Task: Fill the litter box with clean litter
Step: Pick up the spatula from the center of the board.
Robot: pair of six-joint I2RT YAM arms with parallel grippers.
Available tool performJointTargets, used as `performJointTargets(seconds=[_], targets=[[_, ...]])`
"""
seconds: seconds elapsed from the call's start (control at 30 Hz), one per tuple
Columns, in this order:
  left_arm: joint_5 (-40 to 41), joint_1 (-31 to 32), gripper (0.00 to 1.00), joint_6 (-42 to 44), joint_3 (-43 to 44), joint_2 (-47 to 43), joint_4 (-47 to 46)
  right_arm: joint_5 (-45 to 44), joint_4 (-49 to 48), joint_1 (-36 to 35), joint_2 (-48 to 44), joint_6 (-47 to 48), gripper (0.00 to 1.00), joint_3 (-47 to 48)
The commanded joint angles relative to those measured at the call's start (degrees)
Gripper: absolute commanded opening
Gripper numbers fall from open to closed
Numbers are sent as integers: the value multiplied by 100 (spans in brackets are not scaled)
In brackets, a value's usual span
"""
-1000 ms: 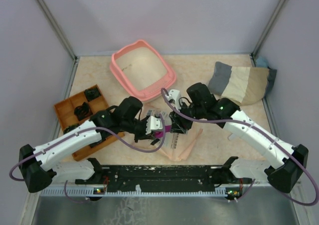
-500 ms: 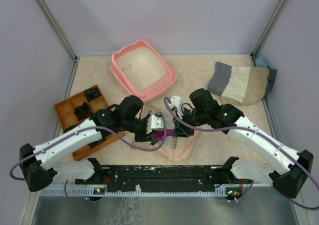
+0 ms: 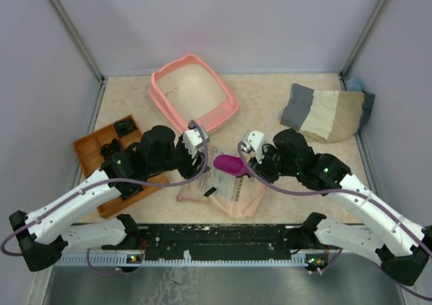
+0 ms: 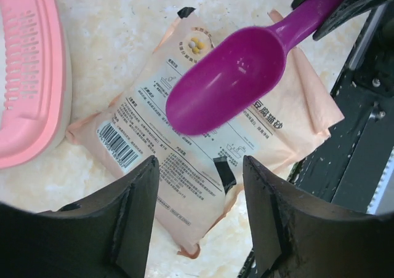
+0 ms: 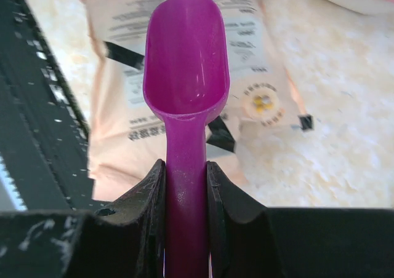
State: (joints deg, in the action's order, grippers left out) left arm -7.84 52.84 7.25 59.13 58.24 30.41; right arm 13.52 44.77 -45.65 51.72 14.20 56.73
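The right tool [image 5: 184,178] is closed tight on the handle of a magenta scoop [image 5: 186,75], one finger pressed to each side. The scoop sticks straight out from the tool with its bowl facing up and its glossy inside showing. It hangs above a beige printed paper bag [image 5: 261,96] that lies flat on the desk [image 3: 270,92].

The left tool [image 4: 200,167] is spread wide and grips nothing. Its two dark fingers [image 4: 132,219] frame the near end of the bag in the left wrist view, with the barcode and printed text between and beyond them. Those fingers do not touch the bag.

From above, the two tools face each other across the bag. The left one is at the bag's left end and the right one at its upper right. The scoop's bowl is over the bag's upper part, between them.

The litter box [image 3: 160,101], a salmon-pink tray with a raised rim, sits on the desk just beyond the bag, toward the back and a little left. Its near rim is close to the left tool, and its inside is pale.

An orange compartmented tray [image 3: 88,150] lies at the left edge of the desk. A grey and beige cloth pouch [image 3: 324,113] rests at the far right.
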Motion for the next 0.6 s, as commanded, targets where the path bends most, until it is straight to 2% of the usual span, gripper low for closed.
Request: performJointTargets(seconds=[0.0,0.27,0.57], targets=[[437,-5,63,-1234,242,114,-52,-1213,147,-41,-460,285,0,1],[637,-88,70,-2345,-4,561,-285,-2472,792,-23,-413,365,0,216],[630,-1041,77,-2884,-568,535,-285,-2922,1294,303,-196,328,0,192]])
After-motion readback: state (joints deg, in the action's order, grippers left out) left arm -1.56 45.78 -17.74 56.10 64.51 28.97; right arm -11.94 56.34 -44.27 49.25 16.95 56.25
